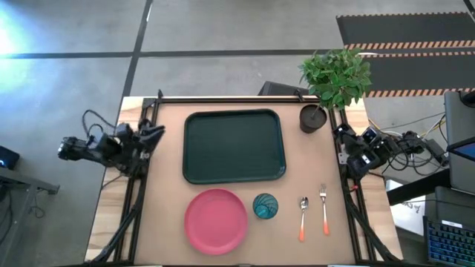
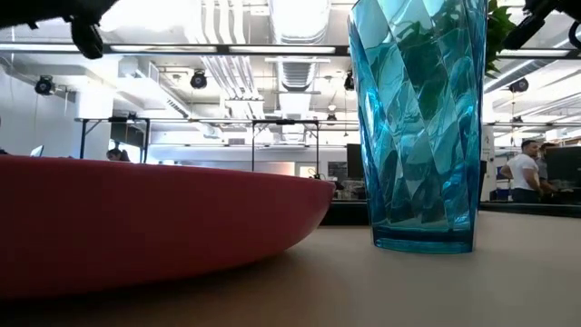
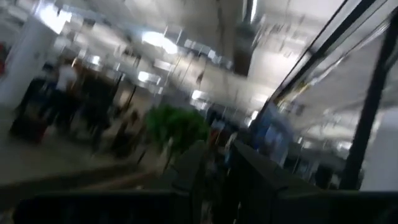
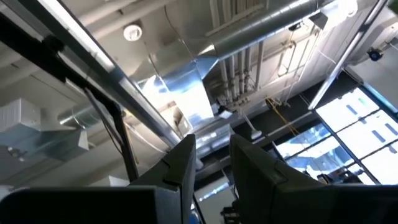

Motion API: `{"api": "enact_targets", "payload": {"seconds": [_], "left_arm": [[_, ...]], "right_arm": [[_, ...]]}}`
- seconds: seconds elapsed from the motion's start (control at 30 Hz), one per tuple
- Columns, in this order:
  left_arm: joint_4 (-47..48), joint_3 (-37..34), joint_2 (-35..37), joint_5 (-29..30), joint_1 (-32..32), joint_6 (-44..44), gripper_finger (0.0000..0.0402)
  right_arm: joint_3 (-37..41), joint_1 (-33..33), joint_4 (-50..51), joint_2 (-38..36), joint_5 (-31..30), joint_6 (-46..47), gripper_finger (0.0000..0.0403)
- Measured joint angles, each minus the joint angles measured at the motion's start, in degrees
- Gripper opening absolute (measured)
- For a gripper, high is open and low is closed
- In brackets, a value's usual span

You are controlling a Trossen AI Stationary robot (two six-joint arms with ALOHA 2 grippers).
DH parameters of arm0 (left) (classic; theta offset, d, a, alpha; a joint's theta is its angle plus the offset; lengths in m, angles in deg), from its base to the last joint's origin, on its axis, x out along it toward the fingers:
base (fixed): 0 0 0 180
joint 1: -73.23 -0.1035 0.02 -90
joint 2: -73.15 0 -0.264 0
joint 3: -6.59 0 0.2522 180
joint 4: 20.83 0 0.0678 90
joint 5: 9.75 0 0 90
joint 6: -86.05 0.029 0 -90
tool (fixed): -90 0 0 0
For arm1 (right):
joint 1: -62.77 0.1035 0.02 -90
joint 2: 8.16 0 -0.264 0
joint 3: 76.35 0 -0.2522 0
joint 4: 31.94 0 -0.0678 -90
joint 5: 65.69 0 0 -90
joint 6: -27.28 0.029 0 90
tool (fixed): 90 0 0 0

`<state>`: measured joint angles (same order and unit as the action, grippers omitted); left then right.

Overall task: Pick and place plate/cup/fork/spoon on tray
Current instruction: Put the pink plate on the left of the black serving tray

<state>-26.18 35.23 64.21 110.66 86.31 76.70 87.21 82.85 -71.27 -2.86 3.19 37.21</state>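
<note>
The dark green tray lies mid-table. Nearer the front edge, in a row from left to right, are the pink plate, the teal cup, standing upright, the spoon and the fork, both flat with their orange handles toward the front. The low view shows the plate and the cup close up. My left gripper is raised at the table's left edge and my right gripper at its right edge. Both tilt upward with fingers a little apart and hold nothing.
A dark pot with a leafy green plant stands at the far right, beside the tray's right far corner. Dark frame rails run along the table's left and right edges. Bare tabletop lies between the tray and the row of tableware.
</note>
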Motion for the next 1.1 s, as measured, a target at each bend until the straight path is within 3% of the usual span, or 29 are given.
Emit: {"api": "enact_targets", "payload": {"seconds": [0.17, 0.3, 0.5, 0.77, 1.1], "left_arm": [[18.5, 15.1, -14.5, 1.3, 0.0, -2.4, 0.0069], [30.2, 25.9, -26.0, 1.6, 0.0, -4.1, 0.0095], [49.3, 37.6, -41.1, 1.3, 0.0, -16.0, 0.0142], [63.7, 42.3, -53.9, -11.7, -0.5, -30.9, 0.0152], [63.1, 42.2, -63.5, -26.7, -0.4, -39.9, 0.0160]], "right_arm": [[-7.1, 0.0, 7.2, 0.0, 0.0, -2.3, 0.0089], [-17.0, 0.0, 25.4, 0.2, 0.1, -2.1, 0.0089], [-31.8, 0.0, 45.0, 4.1, 0.7, -0.4, 0.0089], [-45.7, 0.0, 59.8, 12.1, 3.5, -0.5, 0.0089], [-53.0, 0.0, 65.3, 20.5, 9.6, 0.1, 0.0089]]}}
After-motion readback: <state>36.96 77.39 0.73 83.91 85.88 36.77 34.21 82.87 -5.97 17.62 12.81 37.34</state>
